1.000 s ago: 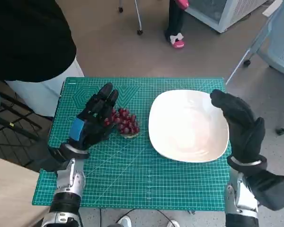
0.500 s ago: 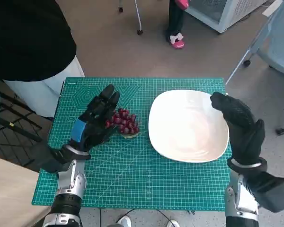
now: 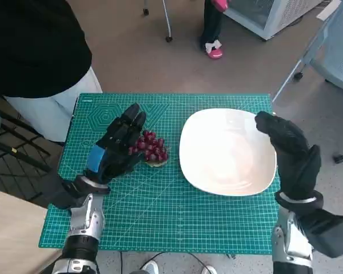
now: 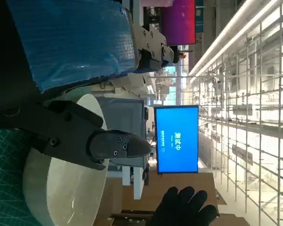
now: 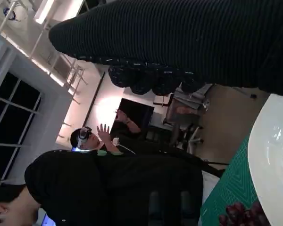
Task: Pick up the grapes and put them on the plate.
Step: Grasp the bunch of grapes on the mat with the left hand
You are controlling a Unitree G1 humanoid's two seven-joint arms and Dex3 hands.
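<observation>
Grapes (image 3: pixel 151 148), a knobbly dark-red cluster, lie on the gridded green mat (image 3: pixel 160 211) left of the smooth round white plate (image 3: pixel 226 151). Left hand (image 3: pixel 117 146) hovers beside them, fingers apart; knitted right hand (image 3: pixel 291 153) is spread, empty, at the plate's right rim.

Dark red grapes (image 3: pixel 151 148) lie on a green, white-gridded mat (image 3: pixel 160 211); at their 3 o'clock sits a plain white plate (image 3: pixel 227 153).
</observation>
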